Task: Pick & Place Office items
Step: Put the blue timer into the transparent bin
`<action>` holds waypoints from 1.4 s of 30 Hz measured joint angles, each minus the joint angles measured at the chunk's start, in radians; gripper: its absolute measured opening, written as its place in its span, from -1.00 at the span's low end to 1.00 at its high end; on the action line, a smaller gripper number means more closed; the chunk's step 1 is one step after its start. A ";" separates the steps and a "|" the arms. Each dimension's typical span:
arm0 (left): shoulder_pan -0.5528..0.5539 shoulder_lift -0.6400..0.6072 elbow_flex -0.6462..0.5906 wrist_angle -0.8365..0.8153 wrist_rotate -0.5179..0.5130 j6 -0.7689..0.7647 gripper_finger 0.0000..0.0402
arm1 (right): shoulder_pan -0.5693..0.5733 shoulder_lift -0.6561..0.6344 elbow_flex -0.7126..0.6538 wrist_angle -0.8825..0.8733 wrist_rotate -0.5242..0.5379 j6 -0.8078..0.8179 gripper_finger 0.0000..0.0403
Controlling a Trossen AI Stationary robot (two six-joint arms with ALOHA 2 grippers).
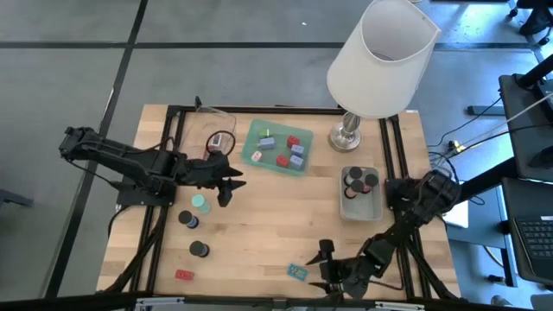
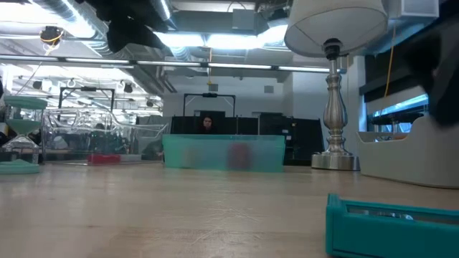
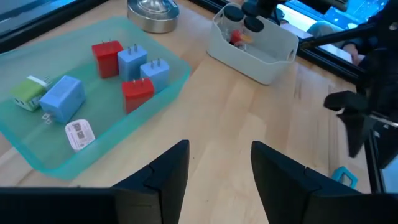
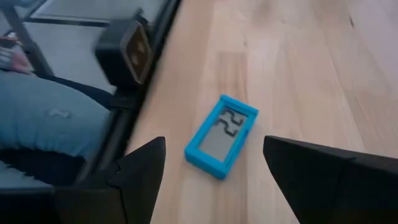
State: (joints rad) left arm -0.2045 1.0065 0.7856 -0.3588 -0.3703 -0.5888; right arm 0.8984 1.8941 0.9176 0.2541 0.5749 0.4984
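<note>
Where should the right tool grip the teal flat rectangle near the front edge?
Across its two long edges, coming straight down. The teal rectangle lies flat on the bare table, display up, nothing touching it, and the open right tool hovers just short of it.

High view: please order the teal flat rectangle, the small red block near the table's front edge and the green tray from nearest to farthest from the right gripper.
1. Teal flat rectangle, just beside the open right gripper.
2. Small red block, along the front edge, toward the left arm's side.
3. Green tray, far across the table, near the lamp.
</note>
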 joint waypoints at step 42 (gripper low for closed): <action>-0.013 0.000 -0.013 -0.049 -0.014 0.062 -0.20 | -0.060 0.189 0.051 0.125 0.039 0.121 0.74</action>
State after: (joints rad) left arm -0.2180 1.0065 0.7728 -0.4079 -0.3840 -0.5266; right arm 0.8380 2.0834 0.9683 0.3794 0.6134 0.6195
